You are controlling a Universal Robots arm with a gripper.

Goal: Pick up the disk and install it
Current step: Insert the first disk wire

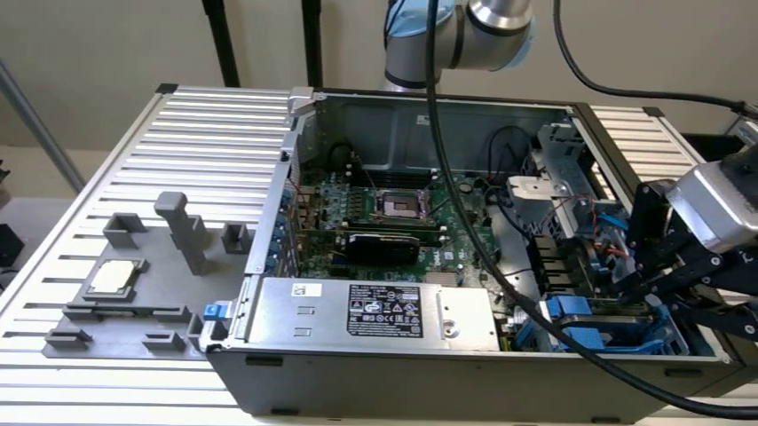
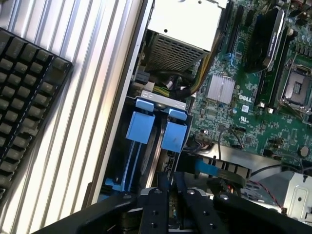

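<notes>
Ribbed matt aluminium surface (image 1: 106,177); bare grey sheet-metal computer case (image 1: 474,390); glossy blue plastic carrier frames (image 2: 156,129) inside it; green motherboard (image 2: 253,112) with finned metal heatsink (image 2: 221,89); matt black pincer (image 2: 170,195); black plastic keyboard (image 2: 24,97).

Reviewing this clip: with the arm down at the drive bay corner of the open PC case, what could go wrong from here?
1. The gripper hangs among loose cables beside the drive bay; it could snag or tug one.
2. The disk sits on edge between its blue carrier tabs in a narrow slot; pushed at a slight tilt, it might jam against the bay wall.
3. The arm's own black cable hangs in front of the exterior camera and may hide components.
</notes>
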